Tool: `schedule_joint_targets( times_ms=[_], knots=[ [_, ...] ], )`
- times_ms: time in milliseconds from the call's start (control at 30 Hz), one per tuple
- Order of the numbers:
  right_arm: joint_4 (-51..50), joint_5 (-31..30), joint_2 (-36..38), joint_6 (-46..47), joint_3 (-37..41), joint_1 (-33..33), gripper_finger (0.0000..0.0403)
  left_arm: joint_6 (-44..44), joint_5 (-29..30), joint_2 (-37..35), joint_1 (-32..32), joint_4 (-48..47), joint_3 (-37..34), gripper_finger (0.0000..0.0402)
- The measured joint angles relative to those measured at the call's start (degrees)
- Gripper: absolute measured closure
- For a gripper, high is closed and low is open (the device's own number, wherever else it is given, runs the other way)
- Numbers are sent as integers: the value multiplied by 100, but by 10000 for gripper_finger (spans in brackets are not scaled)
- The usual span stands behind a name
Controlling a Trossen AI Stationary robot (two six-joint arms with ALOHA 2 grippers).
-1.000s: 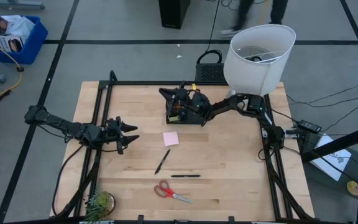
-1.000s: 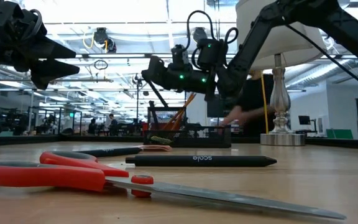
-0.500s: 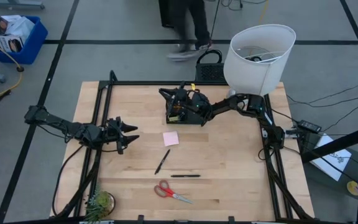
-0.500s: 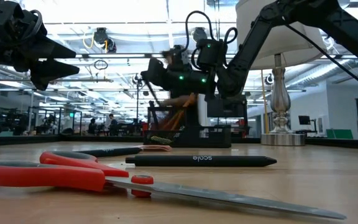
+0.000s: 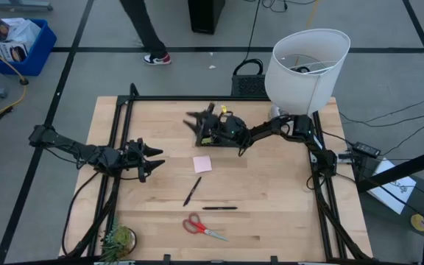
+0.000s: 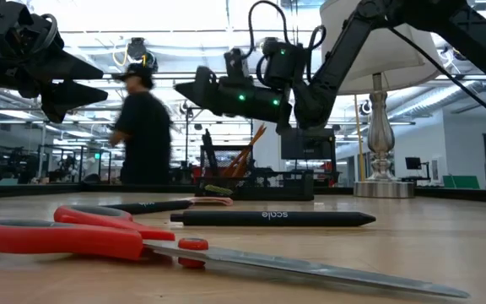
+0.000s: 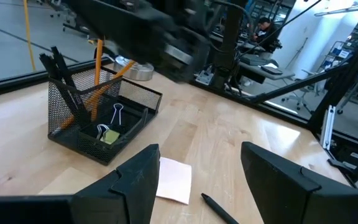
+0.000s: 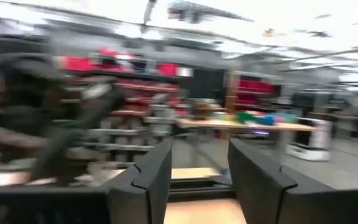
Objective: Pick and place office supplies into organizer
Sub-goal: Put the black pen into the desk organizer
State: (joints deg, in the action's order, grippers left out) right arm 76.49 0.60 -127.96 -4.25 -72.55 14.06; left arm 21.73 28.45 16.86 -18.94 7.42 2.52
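Wooden table (image 5: 271, 213) under a large white lampshade (image 5: 305, 68). Right gripper (image 5: 201, 116) hovers over the black mesh organizer (image 7: 101, 118), fingers parted and empty; the organizer holds orange pencils (image 7: 97, 62), dark pens and binder clips (image 7: 117, 114). Left gripper (image 5: 155, 157) waits near the table's left edge, fingers spread wide. Pink sticky-note pad (image 5: 202, 163), one black pen (image 5: 192, 191), a second pen (image 6: 272, 218) printed "scale", and red-handled scissors (image 5: 203, 227) lie on the wood. A person (image 6: 144, 127) passes behind.
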Motion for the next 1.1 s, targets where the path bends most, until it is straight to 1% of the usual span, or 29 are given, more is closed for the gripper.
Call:
schedule_joint_targets(
  times_ms=[100, 200, 267, 333, 433, 500, 600, 667, 767, 900, 1000, 1100],
  knots=[
    [-53, 397, 0, 104, 44, -343, 253, 88, -2, 0, 0, -148, 0, 172],
    [-71, 409, 2, -165, 253, -765, 254, 250, -8, 2, 0, -330, 0, 172],
    [-113, 409, 73, -485, 464, -1047, 253, 375, -11, 2, 0, -386, 0, 172],
    [-361, 311, 231, -876, 645, -1351, 252, 555, -13, 1, 0, -407, 0, 172],
    [-1080, -380, 613, -1042, 950, -1887, 255, 850, -13, 0, 0, -410, 0, 172],
    [-1784, -787, 895, -1087, 1114, -2268, 256, 883, -11, 0, 0, -431, 0, 172],
    [-2826, -1472, 1239, -1226, 1135, -2846, 256, 881, -9, 2, 0, -435, 0, 172],
    [-3460, -1910, 1325, -1179, 1048, -3189, 256, 882, -4, 0, 0, -434, 0, 172],
    [-3947, -2466, 1300, -753, 1044, -3655, 256, 960, -7, 0, 0, -442, 0, 172],
    [-4357, -2761, 1318, -183, 1043, -4036, 257, 1162, -8, 2, -2, -580, 0, 172],
    [-4534, -2738, 1307, 38, 1043, -4098, 257, 1374, -5, 57, -2, -679, -2, 172],
    [-4761, -2589, 1303, 254, 1041, -4036, 257, 1489, 2, 152, -1, -692, -2, 172]
  ],
)
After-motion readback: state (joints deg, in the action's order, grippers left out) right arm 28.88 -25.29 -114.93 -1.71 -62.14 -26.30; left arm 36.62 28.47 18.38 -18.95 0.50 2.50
